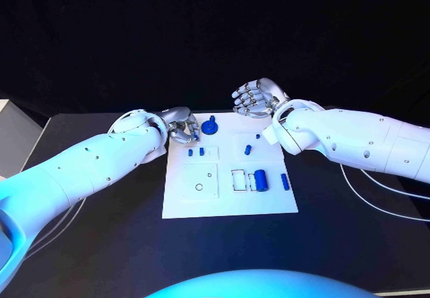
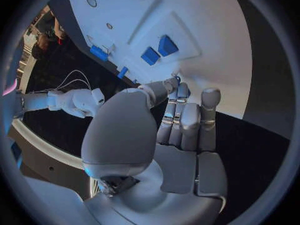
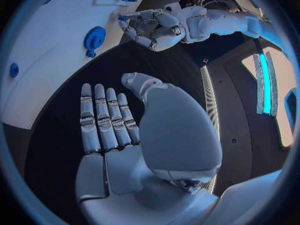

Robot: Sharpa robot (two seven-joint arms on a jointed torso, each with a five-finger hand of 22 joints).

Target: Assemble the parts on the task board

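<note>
Meanwhile left hand [image 1: 182, 127] at task board [image 1: 228, 198] far-left corner, fingers curled, seemingly pinching small blue part [image 1: 194, 134], likely for insertion; right hand [image 1: 255, 98] empty, fingers spread, waiting beyond far edge

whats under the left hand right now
The left hand hovers over the task board's far left corner. A small blue part shows at its fingertips; whether it is held, and what the palm covers, cannot be seen.

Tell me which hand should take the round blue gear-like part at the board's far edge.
Left, probably. The left hand sits beside the round blue part, fingers curled near it; the right hand is open, raised beyond the white board.
</note>
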